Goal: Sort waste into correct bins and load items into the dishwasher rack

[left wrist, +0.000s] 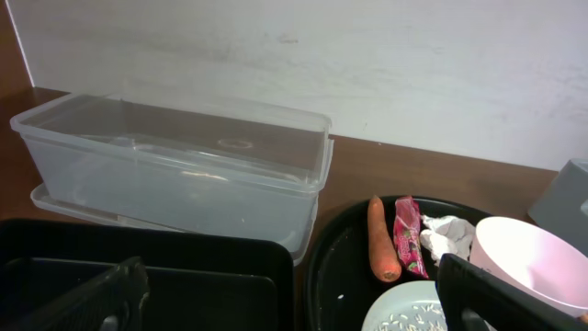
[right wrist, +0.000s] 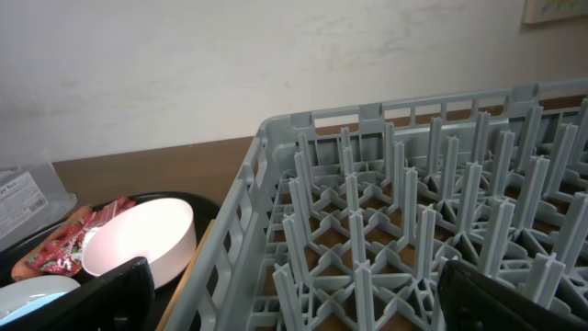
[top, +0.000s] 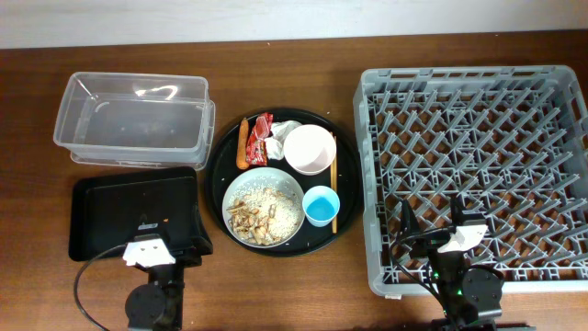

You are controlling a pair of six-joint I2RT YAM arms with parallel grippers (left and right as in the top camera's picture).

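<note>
A round black tray (top: pixel 220 156) holds a small white bowl (top: pixel 309 148), a wider pale bowl (top: pixel 264 205) with rice and shell scraps (top: pixel 253 214), a light-blue cup (top: pixel 321 205), chopsticks (top: pixel 333 193), a red wrapper (top: pixel 263 136), a white tissue (top: pixel 287 129) and an orange stick (top: pixel 243 143). The clear tub (top: pixel 133 118) and the shallow black tray (top: pixel 133 213) lie to the left. The grey rack (top: pixel 478 165) lies to the right. My left gripper (left wrist: pixel 294 299) is open and empty over the black tray's near edge. My right gripper (right wrist: pixel 303 299) is open and empty over the rack's near left corner.
The clear tub rests on a second clear piece (top: pixel 138 158) under it. A white wall (left wrist: pixel 367 64) runs along the table's far edge. The rack's upright pegs (right wrist: pixel 413 211) stand close in front of my right gripper.
</note>
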